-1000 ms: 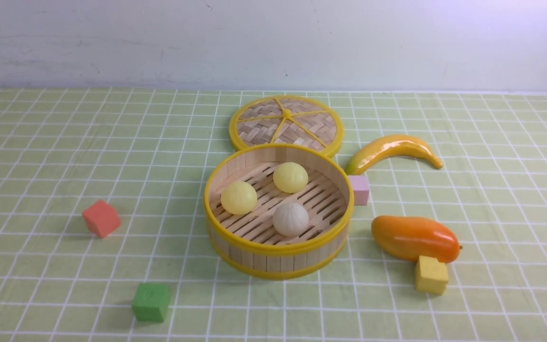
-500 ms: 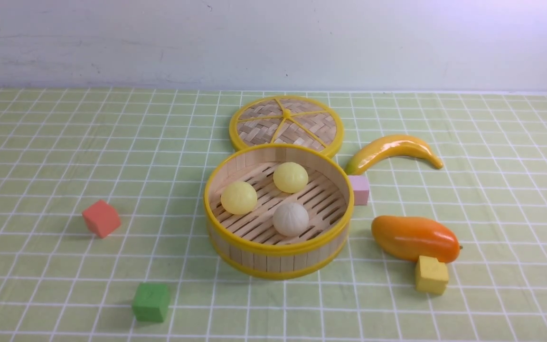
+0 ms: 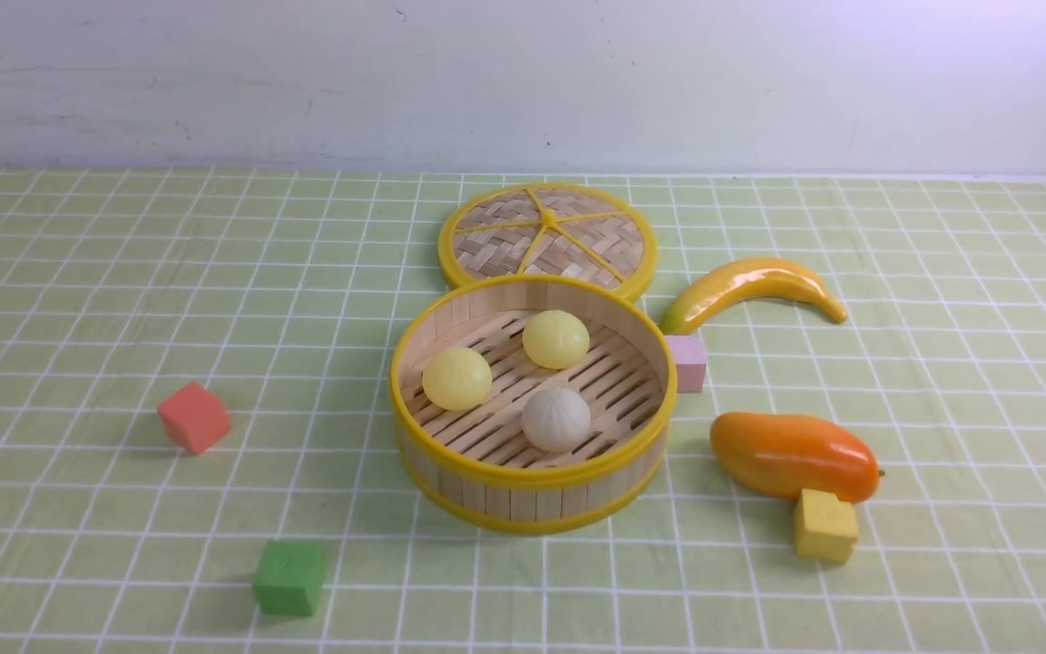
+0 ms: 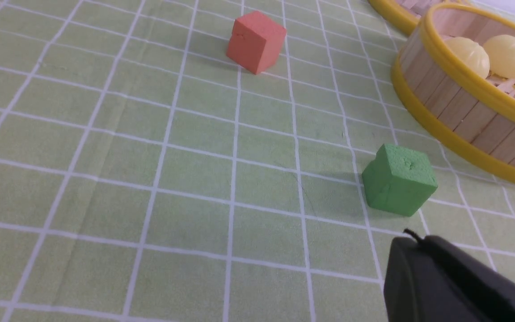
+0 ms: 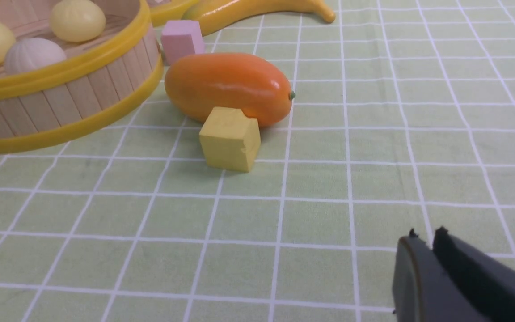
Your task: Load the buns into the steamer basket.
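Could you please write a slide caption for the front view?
Three buns sit inside the steamer basket, lid behind it, toy fruit and cubes scattered around.

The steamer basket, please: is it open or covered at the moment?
Open: the steamer basket shows three buns inside; its woven lid lies behind.

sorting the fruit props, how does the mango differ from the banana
The mango is plump, oval and glossy orange; the banana is slim, curved and yellow. The mango lies nearer the camera with the yellow cube against it; the banana lies farther back, its one end close to the pink cube. Both lie on the cloth, right of the basket.
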`<state>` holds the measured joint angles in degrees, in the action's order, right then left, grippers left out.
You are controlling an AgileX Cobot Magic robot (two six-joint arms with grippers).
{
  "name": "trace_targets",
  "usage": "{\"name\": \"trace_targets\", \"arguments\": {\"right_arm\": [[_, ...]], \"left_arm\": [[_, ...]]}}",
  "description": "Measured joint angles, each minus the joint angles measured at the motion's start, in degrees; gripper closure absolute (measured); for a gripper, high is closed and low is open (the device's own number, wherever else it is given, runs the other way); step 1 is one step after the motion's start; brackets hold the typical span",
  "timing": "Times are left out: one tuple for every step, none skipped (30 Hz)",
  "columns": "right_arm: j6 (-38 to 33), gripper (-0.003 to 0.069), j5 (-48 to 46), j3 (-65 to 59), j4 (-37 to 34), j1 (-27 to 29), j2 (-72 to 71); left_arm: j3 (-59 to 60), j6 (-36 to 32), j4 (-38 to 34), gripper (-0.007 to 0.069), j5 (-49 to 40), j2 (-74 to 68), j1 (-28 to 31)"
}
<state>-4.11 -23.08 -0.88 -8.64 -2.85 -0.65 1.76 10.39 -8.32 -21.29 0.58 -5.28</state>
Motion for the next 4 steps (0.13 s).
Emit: {"name": "trace_targets", "arguments": {"right_arm": [[0.0, 0.0606, 0.0, 0.0, 0.0, 0.0, 0.0], [0.0, 0.0605, 0.0, 0.0, 0.0, 0.0, 0.0], [0.0, 0.0603, 0.0, 0.0, 0.0, 0.0, 0.0], [0.0, 0.0601, 0.0, 0.0, 0.0, 0.0, 0.0]], "left_arm": [[0.0, 0.0, 0.0, 0.0635, 0.0, 0.0, 0.0], [0.0, 0.0, 0.0, 0.0634, 0.0, 0.0, 0.0], [0.0, 0.0, 0.0, 0.0634, 0.0, 0.0, 0.0], [0.0, 0.0, 0.0, 0.0634, 0.0, 0.0, 0.0]]}}
